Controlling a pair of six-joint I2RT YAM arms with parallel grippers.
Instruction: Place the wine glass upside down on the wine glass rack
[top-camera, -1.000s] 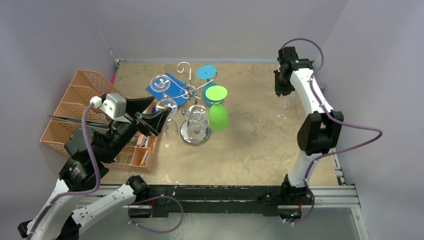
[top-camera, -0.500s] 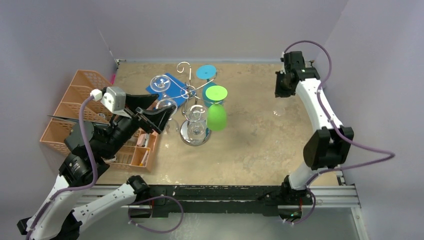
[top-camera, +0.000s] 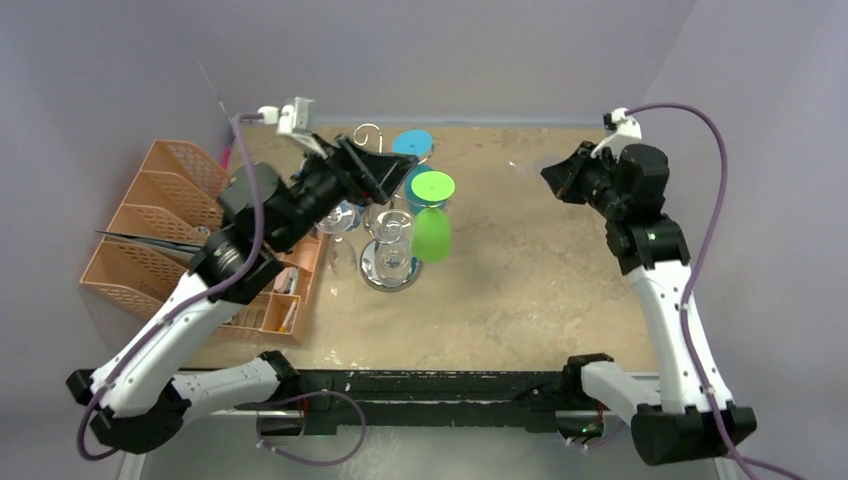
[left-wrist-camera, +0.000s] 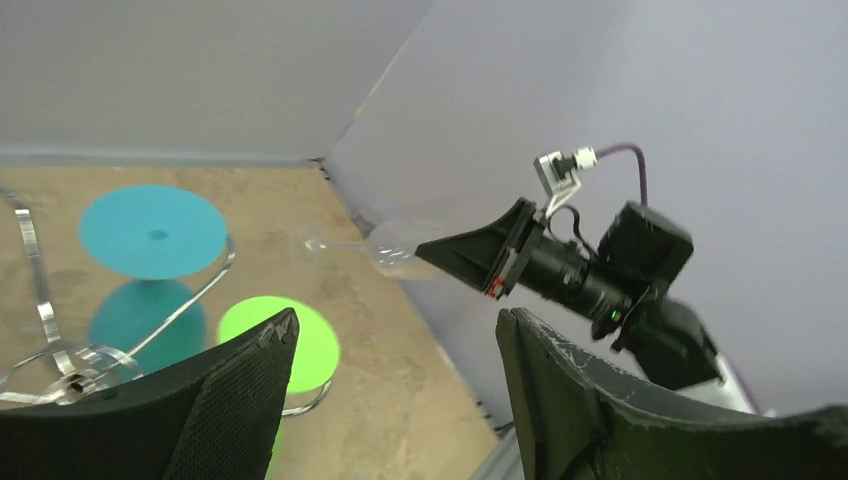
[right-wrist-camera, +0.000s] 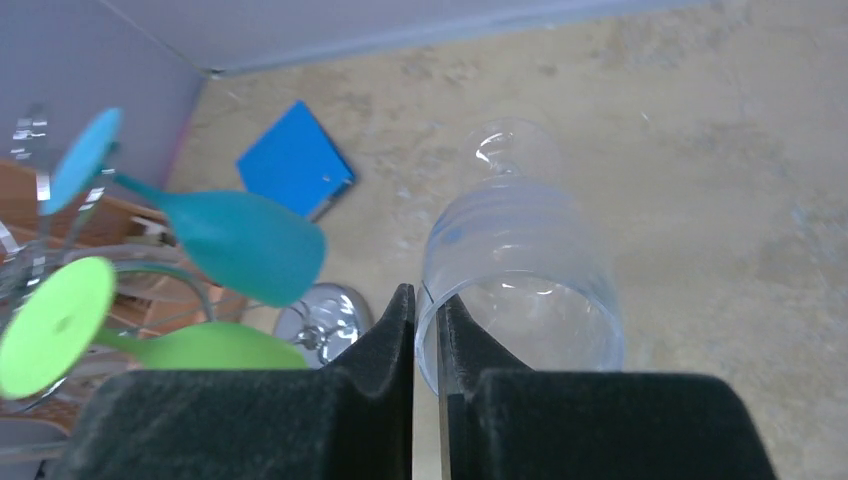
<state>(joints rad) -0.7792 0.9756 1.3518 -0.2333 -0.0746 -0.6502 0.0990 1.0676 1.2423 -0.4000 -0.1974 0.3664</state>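
Near the far right corner of the bench (top-camera: 520, 290) the right fingers (right-wrist-camera: 400, 345) pinch the rim of the wine glass (right-wrist-camera: 520, 260), while the left fingers (left-wrist-camera: 250, 385) gape wide above the rack (top-camera: 390, 268).

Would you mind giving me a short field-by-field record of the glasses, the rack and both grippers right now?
wine glass rack: upright, left of centre
hung upside down: green glass, teal glass
right gripper: shut on the clear wine glass at its rim, glass lying sideways in the air
left gripper: open, empty, by the top of the wine glass rack
task status: clear wine glass not yet on the wine glass rack
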